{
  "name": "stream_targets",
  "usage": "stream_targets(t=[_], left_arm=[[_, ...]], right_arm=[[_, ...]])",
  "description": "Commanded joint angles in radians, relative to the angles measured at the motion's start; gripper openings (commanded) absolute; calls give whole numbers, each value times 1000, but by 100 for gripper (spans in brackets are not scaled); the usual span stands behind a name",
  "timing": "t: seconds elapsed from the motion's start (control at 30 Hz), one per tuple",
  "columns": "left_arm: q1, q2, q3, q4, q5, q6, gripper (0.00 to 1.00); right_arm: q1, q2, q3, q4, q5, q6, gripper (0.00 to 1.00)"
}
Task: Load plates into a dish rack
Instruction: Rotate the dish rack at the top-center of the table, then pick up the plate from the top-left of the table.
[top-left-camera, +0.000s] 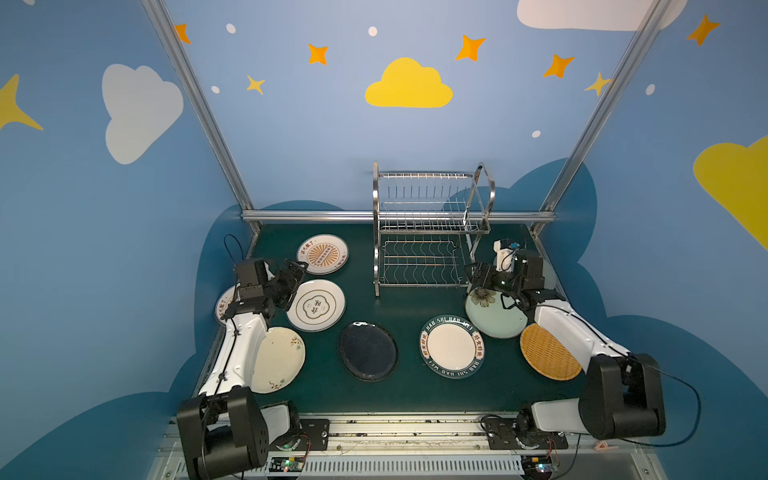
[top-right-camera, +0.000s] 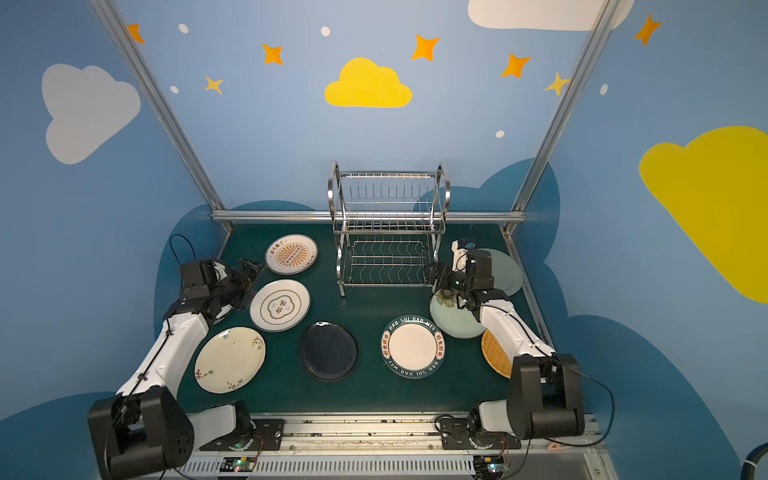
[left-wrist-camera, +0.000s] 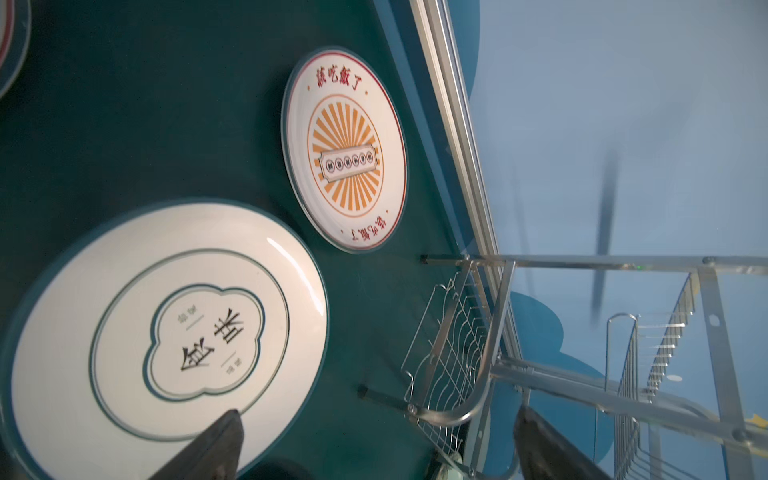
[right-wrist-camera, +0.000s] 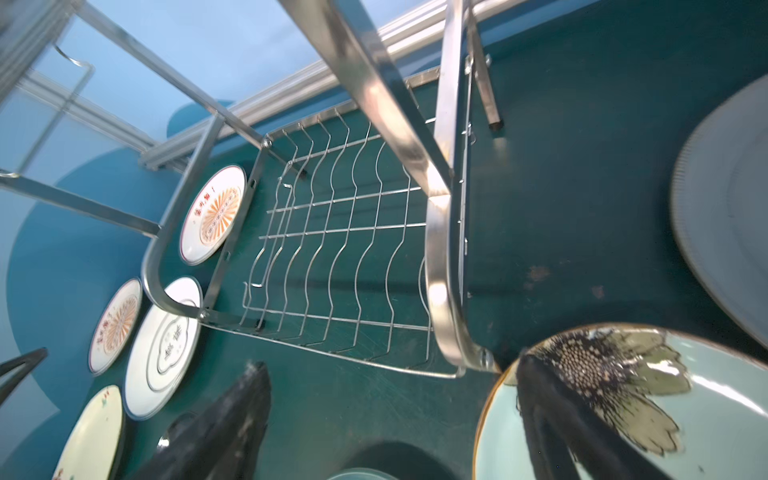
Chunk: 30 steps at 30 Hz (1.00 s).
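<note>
Steel, one dish rack (top-left-camera: 376, 249), nine plates (top-left-camera: 316, 305)

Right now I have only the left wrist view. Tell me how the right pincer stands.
Observer: The right pincer is open and holds nothing. One finger is over the flowered edge of the pale green plate.
Operator: Check the rack for plates.
Observer: None. Both shelves of the dish rack are bare in both top views.
Operator: Give me the plates at mid table.
Observer: The black plate and the green-lettered plate lie flat side by side, apart.
</note>
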<state>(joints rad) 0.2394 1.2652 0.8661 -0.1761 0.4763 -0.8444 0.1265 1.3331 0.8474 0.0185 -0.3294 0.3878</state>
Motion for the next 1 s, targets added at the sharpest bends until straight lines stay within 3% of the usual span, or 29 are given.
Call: stream_targets(t=[0.0, 0.2, 0.37, 0.47, 0.6, 0.97], left_arm=[[24, 116, 48, 87, -38, 12, 100], [64, 421, 241, 88, 44, 105, 99], [86, 662, 447, 33, 119, 189, 94], [89, 782, 587, -68, 154, 265, 89], [92, 892, 696, -129, 200, 295, 83], [92, 1059, 842, -197, 300, 306, 70]], right_arm=[[-5, -78, -37, 7, 49, 86, 91], [0, -281, -68, -119, 104, 163, 91], [0, -462, -267, 101, 78, 187, 91], [1, -534, -296, 91, 12, 180, 91], [2, -573, -269, -8, -56, 176, 92], [17, -502, -264, 89, -316, 269, 91]])
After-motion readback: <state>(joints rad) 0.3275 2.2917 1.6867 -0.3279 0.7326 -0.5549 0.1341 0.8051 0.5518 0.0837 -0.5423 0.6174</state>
